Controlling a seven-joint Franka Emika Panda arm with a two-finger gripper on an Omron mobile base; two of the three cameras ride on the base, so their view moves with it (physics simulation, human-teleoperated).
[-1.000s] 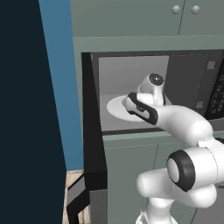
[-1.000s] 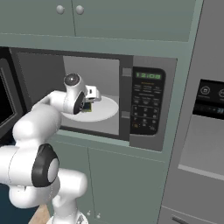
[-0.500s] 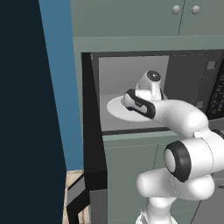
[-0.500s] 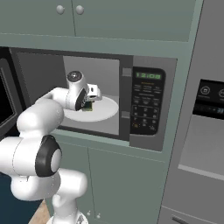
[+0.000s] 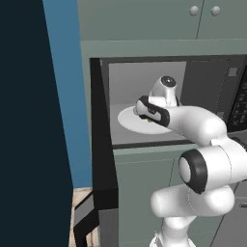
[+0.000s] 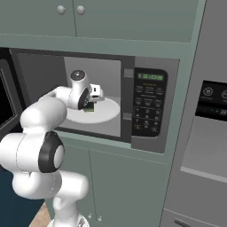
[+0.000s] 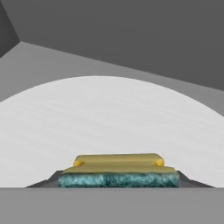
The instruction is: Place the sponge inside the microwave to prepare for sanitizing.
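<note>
Only the clock digits on the microwave display are readable; the keypad is too blurred

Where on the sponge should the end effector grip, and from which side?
Across the sponge's short side faces, coming in through the microwave's open front. It is a flat, thin slab lying level just over the turntable plate, so its broad faces offer little purchase.

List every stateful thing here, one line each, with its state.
microwave: door swung open, display lit.
turntable plate: inside the cavity, under the sponge.
sponge: between the fingers, low over the plate.
gripper: inside the cavity, shut on the sponge.
upper cabinet: closed.
</note>
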